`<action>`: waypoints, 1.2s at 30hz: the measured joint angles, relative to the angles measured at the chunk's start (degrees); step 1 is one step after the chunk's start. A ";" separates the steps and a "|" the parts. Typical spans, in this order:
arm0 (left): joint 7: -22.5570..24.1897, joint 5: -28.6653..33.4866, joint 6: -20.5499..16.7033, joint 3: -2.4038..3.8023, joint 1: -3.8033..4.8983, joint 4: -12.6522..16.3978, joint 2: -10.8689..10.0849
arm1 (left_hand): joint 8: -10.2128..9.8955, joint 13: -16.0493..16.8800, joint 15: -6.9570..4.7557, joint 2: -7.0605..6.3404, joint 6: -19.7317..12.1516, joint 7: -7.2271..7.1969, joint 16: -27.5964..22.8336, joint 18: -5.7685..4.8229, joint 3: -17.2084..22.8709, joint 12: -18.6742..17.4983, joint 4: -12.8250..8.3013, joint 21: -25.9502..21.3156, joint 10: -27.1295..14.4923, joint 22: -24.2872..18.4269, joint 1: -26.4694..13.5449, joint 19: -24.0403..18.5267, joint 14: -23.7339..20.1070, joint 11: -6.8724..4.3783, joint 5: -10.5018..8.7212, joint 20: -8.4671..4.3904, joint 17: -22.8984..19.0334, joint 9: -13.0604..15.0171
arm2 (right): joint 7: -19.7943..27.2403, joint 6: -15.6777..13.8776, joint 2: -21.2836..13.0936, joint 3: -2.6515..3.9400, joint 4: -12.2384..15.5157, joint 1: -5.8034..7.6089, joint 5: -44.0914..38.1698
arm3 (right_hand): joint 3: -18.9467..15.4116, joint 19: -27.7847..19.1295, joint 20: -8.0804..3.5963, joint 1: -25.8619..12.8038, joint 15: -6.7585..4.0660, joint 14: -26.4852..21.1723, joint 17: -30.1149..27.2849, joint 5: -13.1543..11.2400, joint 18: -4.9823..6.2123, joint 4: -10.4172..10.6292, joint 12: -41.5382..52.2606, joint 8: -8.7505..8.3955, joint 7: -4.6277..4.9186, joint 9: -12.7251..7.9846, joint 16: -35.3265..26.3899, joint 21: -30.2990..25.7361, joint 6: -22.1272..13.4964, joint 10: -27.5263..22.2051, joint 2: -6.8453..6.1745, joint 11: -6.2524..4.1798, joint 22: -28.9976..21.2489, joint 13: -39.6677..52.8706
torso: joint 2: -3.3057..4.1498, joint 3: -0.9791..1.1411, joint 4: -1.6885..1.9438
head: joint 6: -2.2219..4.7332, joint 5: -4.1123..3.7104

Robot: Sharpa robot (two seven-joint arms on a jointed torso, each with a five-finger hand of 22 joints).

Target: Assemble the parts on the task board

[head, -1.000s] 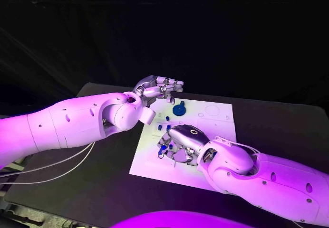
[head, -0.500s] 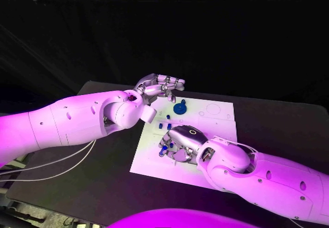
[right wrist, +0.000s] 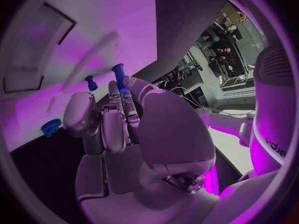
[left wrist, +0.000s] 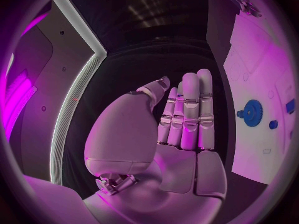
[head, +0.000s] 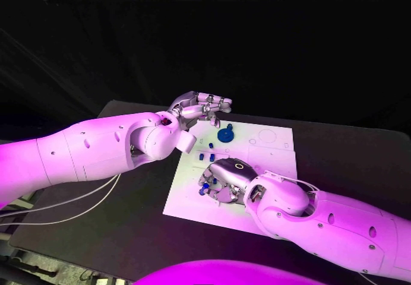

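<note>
The white task board (head: 269, 155) lies mid-table. A blue gear (head: 225, 135) sits near its far edge, also seen in the left wrist view as the gear (left wrist: 252, 113) on the board (left wrist: 258, 55). Small blue pegs (head: 205, 157) stand in front of the gear. My right hand (head: 224, 178) hangs over the board's left-middle with fingers curled, and pinches a blue peg (right wrist: 118, 75) at its fingertips. Another peg (right wrist: 91, 82) stands in the board beside it. My left hand (head: 202, 107) hovers over the board's far left corner. Its fingers (left wrist: 189, 112) are straight and hold nothing.
The black table (head: 94, 196) surrounds the board. My left forearm (head: 94, 151) crosses the table's left side, and white cables (head: 60, 208) trail under it. My right forearm (head: 334, 222) covers the board's near right corner.
My right hand has crept slightly toward the board's near edge with the peg. The left hand has stayed about where it was.
</note>
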 measured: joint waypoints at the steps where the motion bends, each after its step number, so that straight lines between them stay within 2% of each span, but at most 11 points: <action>1: 0.00 0.00 0.00 0.00 0.00 0.00 0.00 | 0.00 0.00 0.00 0.00 0.00 0.00 0.00 0.00 0.00 0.00 0.00 0.00 0.00 0.00 0.00 0.00 0.00 0.00 0.00 0.00 0.00 0.00 | -0.01 0.04 0.04 -0.01 -0.05 -0.02 -0.01 | 0.00 0.00 0.00 0.00 0.00 0.00 0.00 0.00 0.00 0.00 0.00 0.00 0.00 0.00 0.00 0.00 0.00 0.00 0.00 0.00 0.00 0.00 | 0.00 0.00 0.00 | -0.02 0.01; 10: -0.02 0.00 0.00 0.00 0.00 0.00 0.03 | 0.00 0.00 0.00 0.00 0.00 0.00 0.00 0.00 0.00 0.00 0.00 0.00 0.00 0.00 0.00 0.00 0.00 0.00 0.00 0.00 0.01 0.00 | -0.18 0.39 0.70 -0.03 -0.66 -0.14 -0.39 | 0.00 0.00 0.00 0.00 0.00 0.00 -0.08 0.27 0.00 0.00 -0.11 -0.12 0.01 -0.03 0.00 -0.25 -0.03 0.04 0.00 0.03 -0.01 0.00 | -0.01 -0.02 0.01 | -0.10 0.05; 11: -0.03 0.00 0.00 0.00 0.00 0.00 0.03 | 0.00 0.00 0.00 0.00 0.00 0.00 0.00 0.00 0.00 0.00 0.00 0.00 0.00 0.00 0.00 0.00 0.00 0.00 0.00 0.00 0.01 0.00 | -0.18 0.44 0.78 -0.03 -0.70 -0.14 -0.46 | -0.08 0.00 0.00 -0.02 0.00 0.00 -0.17 0.28 0.00 0.08 -0.31 -0.16 0.30 -0.06 0.00 -0.55 -0.34 0.04 -0.02 0.04 -0.01 0.00 | -0.01 -0.02 0.01 | -0.11 0.05; 12: -0.03 0.00 0.00 0.00 0.00 0.00 0.03 | 0.00 0.00 0.00 0.00 0.00 0.00 0.00 0.00 0.00 0.00 0.00 0.00 0.00 0.00 0.00 0.00 0.00 0.00 0.00 0.00 0.01 0.00 | -0.19 0.47 0.82 -0.03 -0.72 -0.15 -0.51 | -0.34 -0.14 0.14 -0.39 0.02 -0.02 -0.26 0.39 0.00 0.33 -0.92 -0.50 0.64 -0.15 0.00 -0.95 -0.90 0.20 -0.39 -0.29 -0.01 0.00 | -0.01 -0.02 0.01 | -0.11 0.06; 14: -0.03 0.00 0.00 0.00 0.00 0.00 0.03 | 0.00 0.00 0.00 0.00 0.00 0.00 0.00 0.00 0.00 0.00 0.00 0.01 0.01 0.01 0.00 0.00 0.00 0.00 0.00 0.00 0.01 0.00 | -0.19 0.57 0.85 -0.10 -0.77 -0.19 -0.56 | -1.11 -0.71 0.70 -1.95 0.90 -0.02 -0.41 0.72 0.00 1.11 -2.78 -1.29 1.17 -0.45 0.00 -1.99 -2.26 -1.18 -1.46 -1.86 -0.01 -0.66 | -0.01 -0.03 0.01 | -0.11 0.07; 18: -0.05 0.00 0.00 0.00 0.00 0.00 0.02 | 0.00 0.00 0.00 0.00 0.00 0.00 0.00 0.00 0.00 0.00 0.00 0.01 0.01 0.01 0.00 0.00 0.00 -0.01 0.00 0.00 0.01 0.00 | -0.16 0.69 0.81 -0.41 -0.59 -0.51 -0.56 | -3.46 -1.51 1.51 -4.45 1.57 -0.09 -0.07 0.36 0.00 2.02 -4.88 -2.10 1.42 -0.93 0.17 -4.21 -4.30 -5.89 -3.36 -0.62 -0.01 -1.66 | -0.02 -0.04 -0.01 | -0.02 0.09; 22: -0.07 0.00 0.00 0.00 0.00 -0.05 0.03 | 0.00 0.00 0.00 0.00 0.00 0.00 0.00 0.00 0.00 0.00 0.00 0.01 0.01 0.01 0.00 0.00 0.00 -0.01 0.00 0.00 0.01 0.00 | -0.14 0.31 0.35 -0.41 0.14 -0.56 -0.56 | -6.09 -2.79 2.14 -4.55 1.77 0.09 -1.30 -0.22 0.00 2.27 -5.22 -2.10 1.66 -1.34 -0.52 -7.98 -5.97 -9.56 -3.46 -0.18 -1.57 -1.75 | -0.04 -0.03 -0.01 | 0.14 0.06; 29: -0.10 0.00 0.02 0.00 0.00 -0.05 -0.02 | 0.00 0.01 0.00 0.00 0.00 0.00 0.00 -0.01 0.00 0.00 0.00 0.01 0.01 -0.11 0.00 0.00 0.00 -0.01 0.00 0.00 -0.07 -0.05 | -0.28 -1.78 -3.11 -0.28 4.15 -0.62 -0.91 | -9.06 -3.81 2.35 -4.55 1.97 -0.11 -4.28 0.16 0.00 2.62 -4.26 -2.10 1.66 -1.56 -2.88 -12.53 -7.19 -12.04 -3.47 0.12 -3.80 -1.75 | -0.06 -0.01 -0.05 | 0.34 0.03; 30: -0.10 0.00 0.02 0.00 0.00 -0.06 -0.06 | 0.00 0.01 0.00 0.00 0.00 0.00 0.00 0.00 0.00 0.00 0.00 0.01 0.02 -0.11 0.00 0.00 0.00 -0.01 0.00 0.00 -0.07 -0.05 | -0.31 -2.20 -3.87 -0.18 4.96 -0.62 -0.96 | -9.25 -3.87 2.35 -4.54 1.97 -0.11 -4.54 0.16 0.00 2.80 -4.19 -2.10 1.66 -1.58 -3.12 -12.92 -7.19 -12.04 -3.47 0.12 -4.00 -1.71 | -0.06 -0.01 -0.05 | 0.37 0.03; 32: -0.11 0.00 0.02 0.00 0.00 -0.06 -0.13 | 0.00 0.01 0.00 0.00 0.00 0.00 0.00 0.00 0.00 0.00 0.00 0.01 0.02 -0.11 0.00 0.00 0.00 -0.01 0.00 0.00 -0.07 -0.05 | -0.35 -3.31 -5.89 0.09 6.98 -0.48 -1.10 | -10.07 -4.47 2.31 -4.53 1.97 -0.10 -5.39 0.56 0.90 2.93 -3.71 -2.10 1.63 -1.77 -3.90 -14.16 -8.07 -12.64 -3.46 0.22 -4.63 -1.70 | -0.08 -0.01 -0.09 | 0.44 -0.12; 36: -0.12 0.00 0.03 -0.01 0.00 -0.12 -0.26 | 0.00 0.01 0.00 0.00 0.00 0.00 0.00 0.00 0.00 0.00 0.00 0.01 0.02 -0.11 0.00 0.00 0.00 -0.01 0.00 0.00 -0.06 -0.05 | -0.38 -5.72 -9.83 0.62 10.47 0.56 -1.11 | -11.55 -5.14 2.45 -4.04 1.97 -0.11 -7.02 0.61 0.92 3.51 -2.74 -2.10 1.37 -1.96 -5.32 -16.52 -8.96 -13.56 -2.97 0.23 -5.84 -1.68 | -0.11 -0.01 -0.13 | 0.76 -0.56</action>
